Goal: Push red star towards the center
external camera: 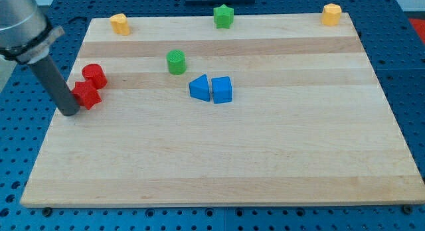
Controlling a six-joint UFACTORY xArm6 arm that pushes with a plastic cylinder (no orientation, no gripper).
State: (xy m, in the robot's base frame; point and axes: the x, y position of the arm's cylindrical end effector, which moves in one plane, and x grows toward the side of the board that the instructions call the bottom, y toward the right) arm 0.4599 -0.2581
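Tip (pixel 68 113) of my rod sits down on the wooden board (pixel 219 171) at the view's left edge, touching the left side of the red star (pixel 87 95). No jaws on this rig, so nothing is held; contact is push only. Red cylinder (pixel 94 75) crowds the star from just above and right. Board centre lies well off to the view's right, near the blue triangular block (pixel 198 88) and blue cube (pixel 222 89). Judgement: push rightward and slightly down, through the star's middle so it doesn't spin off, skirting under the cylinder. Green cylinder (pixel 176 62) stays clear of that line.
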